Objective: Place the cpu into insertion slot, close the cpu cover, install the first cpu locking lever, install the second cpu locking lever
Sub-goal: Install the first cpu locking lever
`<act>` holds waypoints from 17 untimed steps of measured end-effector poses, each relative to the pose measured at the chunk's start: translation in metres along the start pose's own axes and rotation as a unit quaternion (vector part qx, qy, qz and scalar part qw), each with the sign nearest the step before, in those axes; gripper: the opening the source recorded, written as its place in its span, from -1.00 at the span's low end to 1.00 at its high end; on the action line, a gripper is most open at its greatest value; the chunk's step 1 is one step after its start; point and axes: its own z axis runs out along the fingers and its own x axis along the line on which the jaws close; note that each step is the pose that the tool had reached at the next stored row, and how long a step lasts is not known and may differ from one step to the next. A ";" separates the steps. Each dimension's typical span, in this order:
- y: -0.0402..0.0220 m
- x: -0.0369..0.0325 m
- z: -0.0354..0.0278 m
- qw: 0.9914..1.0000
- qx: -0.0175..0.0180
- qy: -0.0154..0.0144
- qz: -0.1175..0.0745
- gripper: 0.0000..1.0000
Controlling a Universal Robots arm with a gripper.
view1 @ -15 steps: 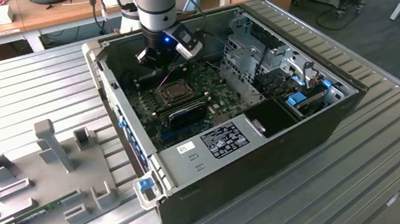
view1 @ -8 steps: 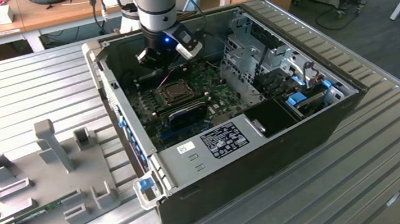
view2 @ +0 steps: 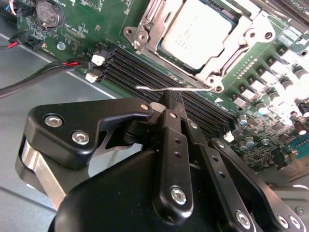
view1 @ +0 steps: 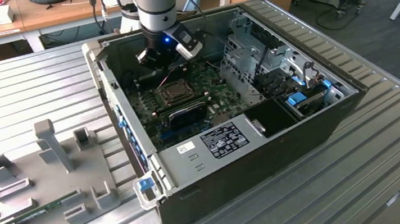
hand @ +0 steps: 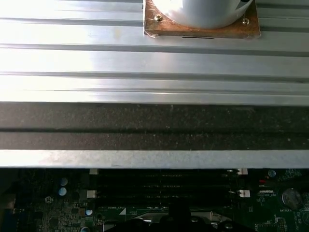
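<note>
One flat, square, dull-metal cpu (view2: 195, 31)

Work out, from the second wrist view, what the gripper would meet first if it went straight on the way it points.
The thin locking lever, which crosses right at the tip of the gripper; touching or just short, depth leaves unclear. Behind it lie the black memory slots.

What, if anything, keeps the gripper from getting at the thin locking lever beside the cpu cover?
Probably nothing, so yes: the shut gripper sits right at the locking lever by the cpu cover, with nothing between them.
</note>
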 end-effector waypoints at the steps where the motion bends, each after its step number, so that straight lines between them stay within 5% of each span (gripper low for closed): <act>1: 0.0000 0.0000 0.0000 1.000 0.000 0.000 0.000 -0.79; 17: -0.0026 -0.0053 0.0101 1.000 0.000 0.000 0.000 -0.79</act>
